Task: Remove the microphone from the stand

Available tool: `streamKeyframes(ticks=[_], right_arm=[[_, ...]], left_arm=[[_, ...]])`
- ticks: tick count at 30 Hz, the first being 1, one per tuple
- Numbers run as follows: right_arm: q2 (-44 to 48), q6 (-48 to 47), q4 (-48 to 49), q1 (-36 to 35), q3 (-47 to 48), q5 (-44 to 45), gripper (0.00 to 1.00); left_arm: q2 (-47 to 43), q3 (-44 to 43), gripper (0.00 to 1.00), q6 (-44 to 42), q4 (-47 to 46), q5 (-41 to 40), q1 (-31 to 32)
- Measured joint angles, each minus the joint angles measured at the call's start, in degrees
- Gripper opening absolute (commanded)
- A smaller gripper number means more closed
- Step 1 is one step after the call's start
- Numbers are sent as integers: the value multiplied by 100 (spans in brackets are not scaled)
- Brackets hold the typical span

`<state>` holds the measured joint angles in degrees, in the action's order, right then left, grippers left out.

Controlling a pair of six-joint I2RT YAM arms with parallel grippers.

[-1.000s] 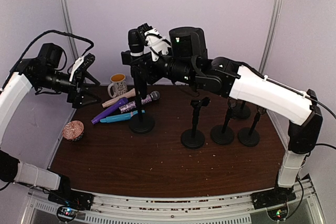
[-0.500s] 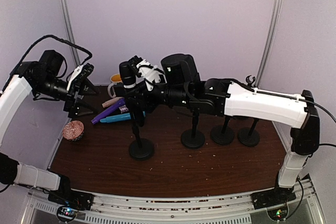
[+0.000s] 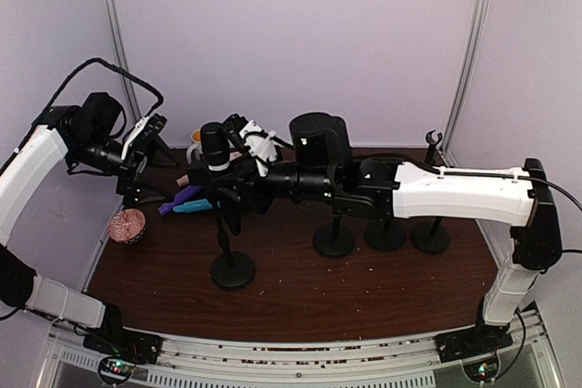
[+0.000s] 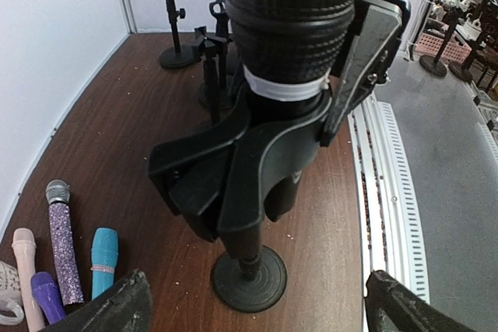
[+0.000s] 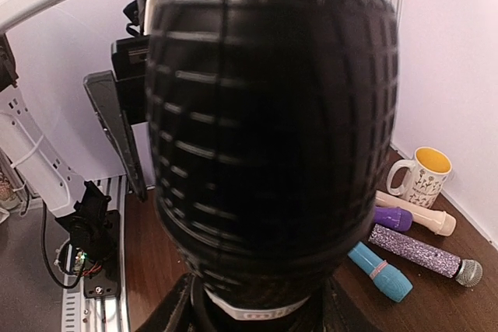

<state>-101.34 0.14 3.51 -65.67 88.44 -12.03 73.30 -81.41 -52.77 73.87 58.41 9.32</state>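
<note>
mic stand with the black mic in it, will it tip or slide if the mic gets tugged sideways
Probably top-heavy: the stand is a thin pole on a small round base, with the bulky microphone clipped at the top, so a sideways tug could tip it. The smooth table may let it slide. It looks rigid, not floppy.

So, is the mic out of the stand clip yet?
Not out: the microphone sits wedged in the clip atop its stand.

Robot lab booth: white walls [image 3: 300, 34], aluminium rails [image 3: 318, 373].
</note>
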Motion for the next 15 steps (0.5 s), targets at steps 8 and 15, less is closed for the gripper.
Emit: streamKeyframes(ticks=[8,15], right_arm=[[136,-11,243,-7,-212,-122,92],[638,-4,328,-4,-238,-160,79]], left_arm=[[481,-339,98,-350,-2,116,275],[614,-529,98,-605,0,122,621]])
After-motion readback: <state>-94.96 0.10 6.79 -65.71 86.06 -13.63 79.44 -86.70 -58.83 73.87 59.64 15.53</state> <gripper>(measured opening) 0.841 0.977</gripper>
